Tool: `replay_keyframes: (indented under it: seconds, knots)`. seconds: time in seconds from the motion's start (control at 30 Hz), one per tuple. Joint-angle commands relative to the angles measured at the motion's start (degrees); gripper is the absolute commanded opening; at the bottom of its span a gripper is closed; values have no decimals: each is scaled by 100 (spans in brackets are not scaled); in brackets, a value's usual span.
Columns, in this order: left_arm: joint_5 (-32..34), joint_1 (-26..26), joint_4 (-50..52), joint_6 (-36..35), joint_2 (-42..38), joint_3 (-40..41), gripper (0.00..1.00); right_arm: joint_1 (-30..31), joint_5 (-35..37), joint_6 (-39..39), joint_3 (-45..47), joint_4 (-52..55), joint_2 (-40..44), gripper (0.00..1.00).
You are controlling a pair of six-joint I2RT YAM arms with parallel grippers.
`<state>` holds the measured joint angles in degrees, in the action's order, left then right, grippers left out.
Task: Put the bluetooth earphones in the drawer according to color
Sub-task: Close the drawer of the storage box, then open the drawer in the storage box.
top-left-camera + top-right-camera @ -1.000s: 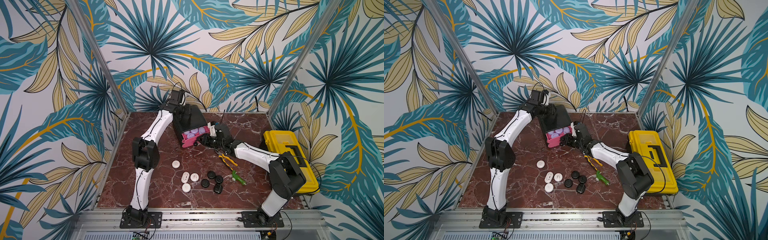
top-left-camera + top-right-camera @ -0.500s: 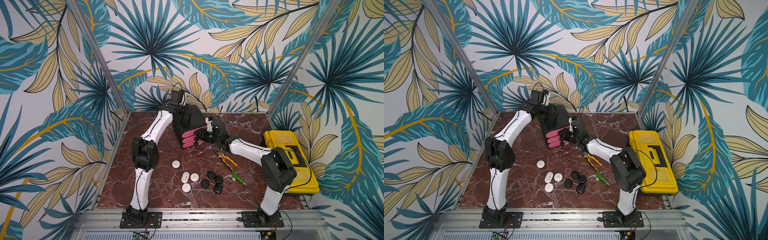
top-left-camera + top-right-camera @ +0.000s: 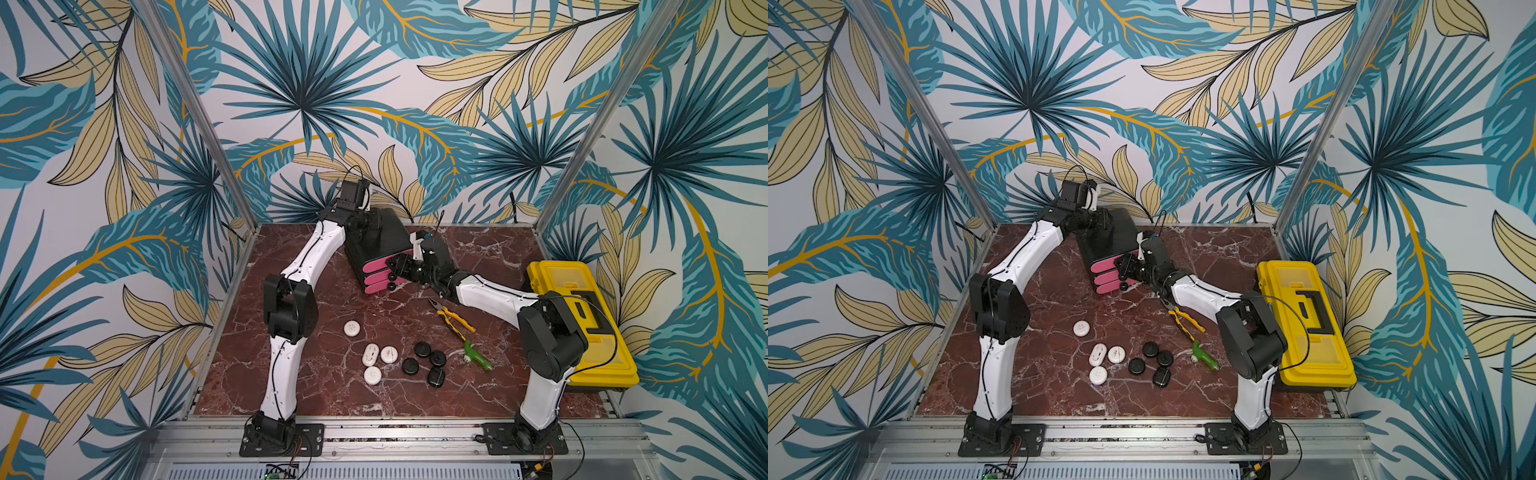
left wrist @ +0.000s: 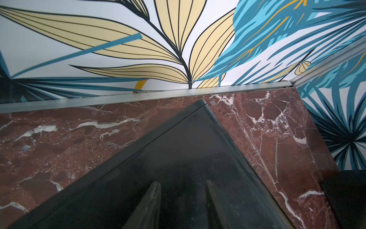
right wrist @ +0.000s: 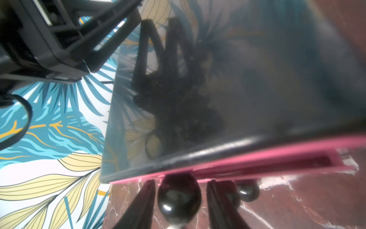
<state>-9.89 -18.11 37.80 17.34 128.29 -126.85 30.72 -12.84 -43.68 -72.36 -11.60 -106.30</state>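
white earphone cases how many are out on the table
4 white earphone cases on the table: one alone toward the left arm, two side by side beside the black cases, one just in front of that pair. Any inside the drawers would be hidden.

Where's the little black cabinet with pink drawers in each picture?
Top view: cabinet at the back middle.
Top view: cabinet at the back middle too.
Left wrist: cabinet close up, dull black top.
Right wrist: cabinet close up, shiny black, pink edge.
Shared landmark: the red marble table.
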Motion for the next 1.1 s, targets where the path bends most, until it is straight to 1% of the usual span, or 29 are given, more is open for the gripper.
replay_keyframes:
  seconds: [0.0,0.13,0.33,0.53,0.8,1.07]
  knots:
    - [-50,0,1117,23,268,349,42,-23,69,22,429,-241,435,53]
    - [-57,42,1120,23,248,354,42,-43,105,66,837,-355,528,57]
    - [-101,84,1125,23,241,358,42,-147,-131,77,1011,-949,70,57]
    - [-140,92,1103,23,252,379,42,-189,-367,122,907,-1537,-400,53]
    - [-163,92,1069,23,290,370,42,-187,-447,84,593,-1901,-914,49]
    - [-187,96,1055,24,313,380,42,-188,-442,18,523,-2126,-1021,43]
